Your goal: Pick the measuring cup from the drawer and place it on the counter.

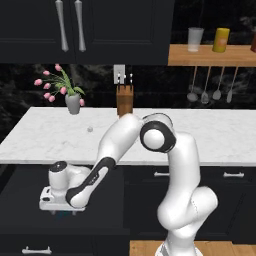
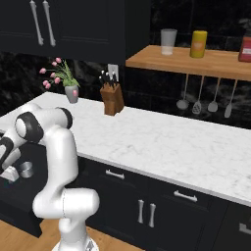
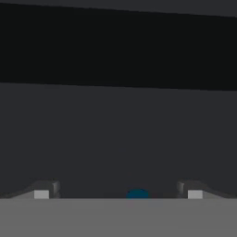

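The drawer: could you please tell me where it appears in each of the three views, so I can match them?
Left base view: the drawer is pulled open at lower left, with the arm reaching into it.
Right base view: at the lower left edge, beside the arm.
Hand view: its dark interior spans the picture.
Shared landmark: the tulip vase, in both base views.
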You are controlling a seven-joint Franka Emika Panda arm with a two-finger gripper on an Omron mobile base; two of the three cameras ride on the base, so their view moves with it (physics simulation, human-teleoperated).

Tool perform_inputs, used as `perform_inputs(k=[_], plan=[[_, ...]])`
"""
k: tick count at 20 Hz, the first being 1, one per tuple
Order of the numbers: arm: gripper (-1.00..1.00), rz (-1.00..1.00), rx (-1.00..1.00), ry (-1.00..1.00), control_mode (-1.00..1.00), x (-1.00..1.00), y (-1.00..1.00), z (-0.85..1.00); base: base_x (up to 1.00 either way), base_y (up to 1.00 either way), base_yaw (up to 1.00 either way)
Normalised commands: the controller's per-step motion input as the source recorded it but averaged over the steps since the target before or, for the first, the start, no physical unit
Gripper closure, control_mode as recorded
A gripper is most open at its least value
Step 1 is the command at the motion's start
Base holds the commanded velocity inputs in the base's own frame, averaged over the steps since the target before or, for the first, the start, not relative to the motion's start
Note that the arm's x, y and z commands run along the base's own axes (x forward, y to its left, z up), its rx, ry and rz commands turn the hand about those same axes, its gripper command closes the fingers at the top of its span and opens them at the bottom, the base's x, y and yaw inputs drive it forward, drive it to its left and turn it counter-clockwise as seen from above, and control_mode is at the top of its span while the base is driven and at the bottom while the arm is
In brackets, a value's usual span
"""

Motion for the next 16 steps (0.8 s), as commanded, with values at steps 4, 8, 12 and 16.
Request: perform_inputs(k=[4,8,12,16], plan=[[-1.00,0.00,-0.04,0.06,-1.00,0.32,0.29,0.00,0.00,0.00,0.00],[-1.00,0.00,-0.01,0.02,-1.00,0.46,-0.01,-0.13,0.00,0.00,0.00],[-1.00,0.01,-0.04,-0.02,-1.00,0.30,-0.12,-0.46,0.00,0.00,0.00],[-1.00,0.00,0.00,0.00,-1.00,0.13,-0.03,-0.29,0.00,0.00,0.00]])
